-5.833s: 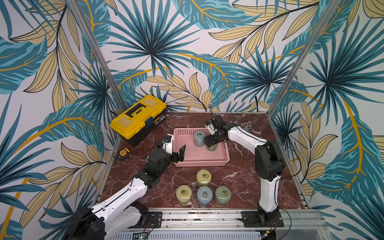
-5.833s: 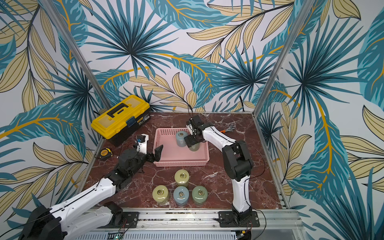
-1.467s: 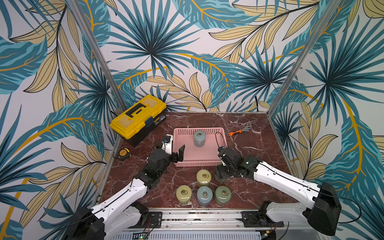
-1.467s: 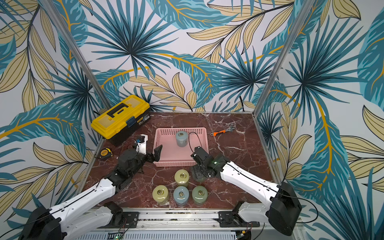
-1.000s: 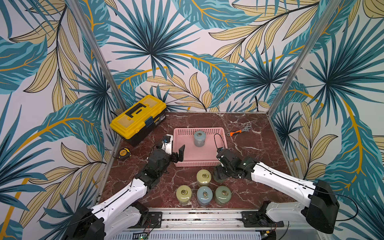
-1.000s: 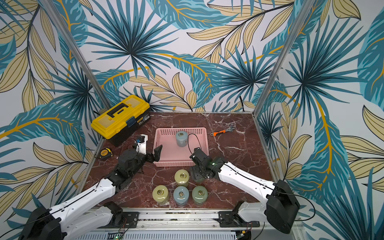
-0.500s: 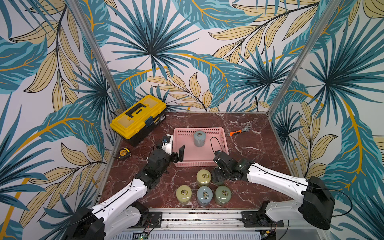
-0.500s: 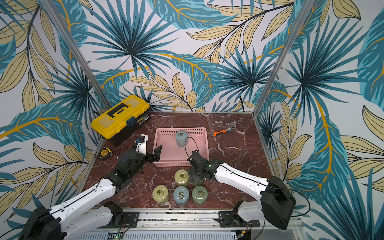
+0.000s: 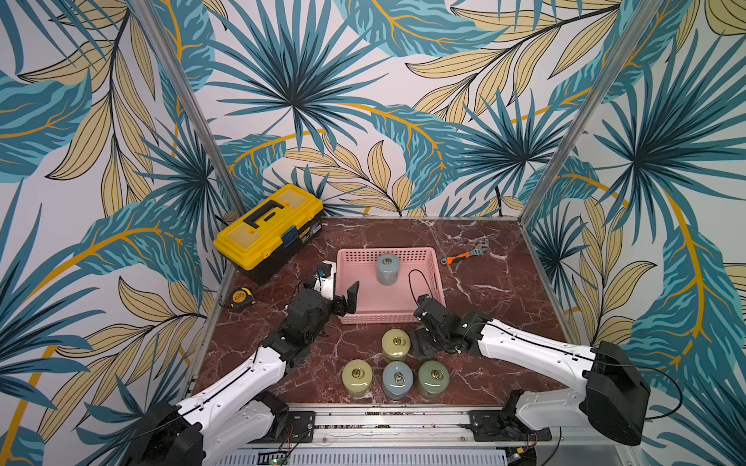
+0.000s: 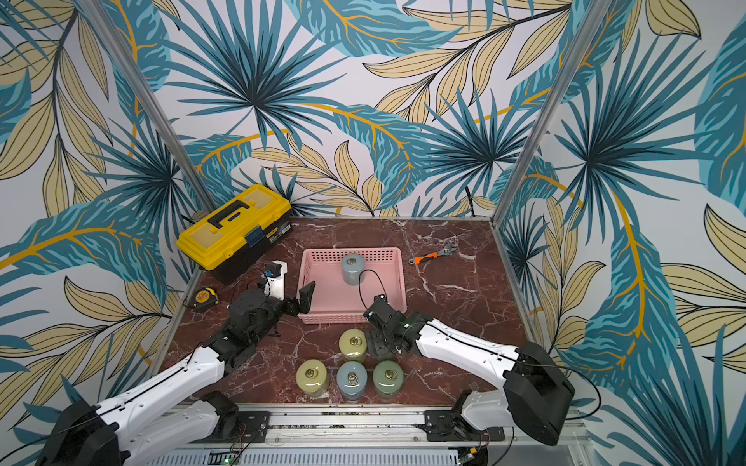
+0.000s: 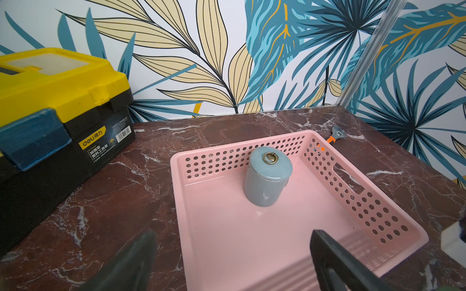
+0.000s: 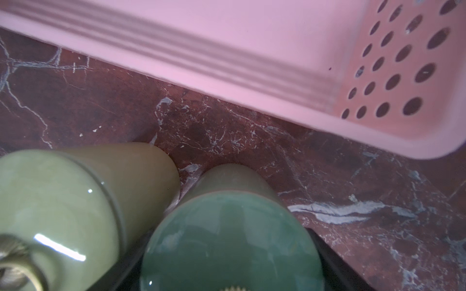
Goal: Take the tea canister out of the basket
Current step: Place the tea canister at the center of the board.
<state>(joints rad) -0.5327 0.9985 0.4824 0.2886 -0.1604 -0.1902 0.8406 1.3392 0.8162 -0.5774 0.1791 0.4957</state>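
Observation:
A grey-blue tea canister (image 9: pixel 388 269) (image 11: pixel 264 181) stands upright at the back of the pink basket (image 9: pixel 387 251) (image 11: pixel 176 176). My left gripper (image 9: pixel 339 288) (image 11: pixel 233 239) is open over the basket's front left corner, holding nothing. In front of the basket's right corner, my right gripper (image 9: pixel 428 343) (image 12: pixel 228 252) is shut on a green tea canister (image 12: pixel 227 241), low over the marble table. This canister sits right beside a yellow-green canister (image 9: pixel 396 344) (image 12: pixel 75 201). In both top views the arm hides most of it.
Three more canisters (image 9: pixel 397 379) stand in a row near the table's front edge. A yellow-and-black toolbox (image 9: pixel 268 230) is at the back left, a tape measure (image 9: pixel 241 297) at the left edge, and an orange-handled wrench (image 9: pixel 464 255) right of the basket.
My right gripper has carried the green canister forward out of the basket, ending close beside the yellow-green canister. The left arm has not moved.

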